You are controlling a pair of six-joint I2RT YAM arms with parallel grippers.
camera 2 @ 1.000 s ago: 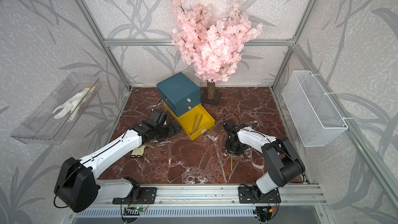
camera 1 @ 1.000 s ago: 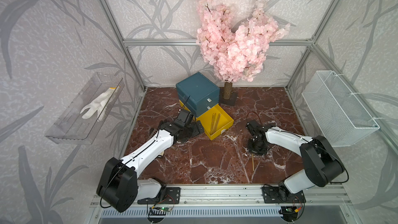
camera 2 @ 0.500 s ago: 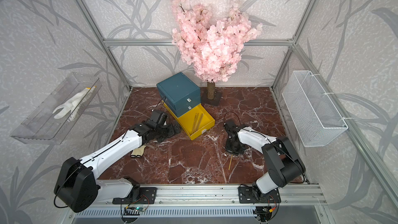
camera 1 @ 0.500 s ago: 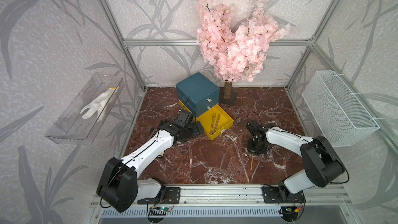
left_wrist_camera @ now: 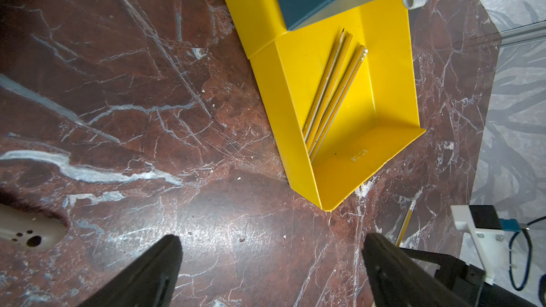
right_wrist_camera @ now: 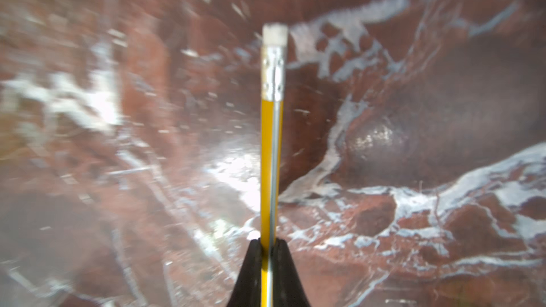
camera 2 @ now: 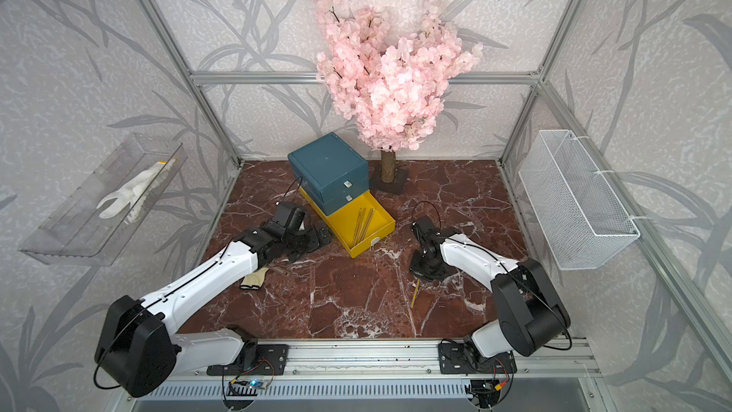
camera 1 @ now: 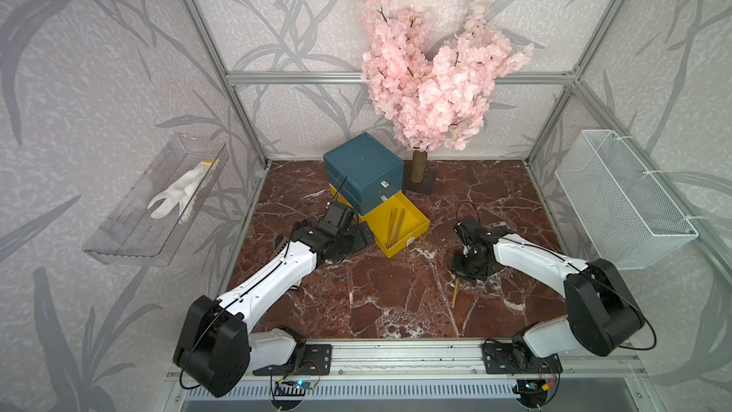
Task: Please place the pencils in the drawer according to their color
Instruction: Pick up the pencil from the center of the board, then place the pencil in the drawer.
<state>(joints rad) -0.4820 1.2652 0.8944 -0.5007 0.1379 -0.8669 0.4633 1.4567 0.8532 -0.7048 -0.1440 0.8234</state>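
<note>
The teal drawer chest (camera 1: 362, 164) stands at the back, its yellow bottom drawer (camera 1: 414, 231) pulled open. Three yellow pencils (camera 1: 396, 223) lie inside it, seen also in the left wrist view as pencils (left_wrist_camera: 334, 90) in the yellow drawer (left_wrist_camera: 384, 84). My right gripper (right_wrist_camera: 269, 243) is shut on one yellow pencil (right_wrist_camera: 271, 131), whose white eraser end sticks out past the fingertips. In both top views this pencil (camera 1: 455, 294) (camera 2: 414, 293) points from the right gripper (camera 1: 464, 271) toward the front of the table. My left gripper (left_wrist_camera: 270, 249) is open and empty beside the drawer's front corner.
A pink blossom tree (camera 1: 427, 85) stands to the right of the chest. A white wire basket (camera 1: 618, 200) hangs on the right wall. A clear shelf (camera 1: 130, 239) on the left wall holds a white glove (camera 1: 178, 192). A beige object (camera 2: 253, 277) lies under the left arm.
The right gripper has closed on the yellow pencil, and the pencil's free end has swung slightly to the left. The left arm has not moved.
</note>
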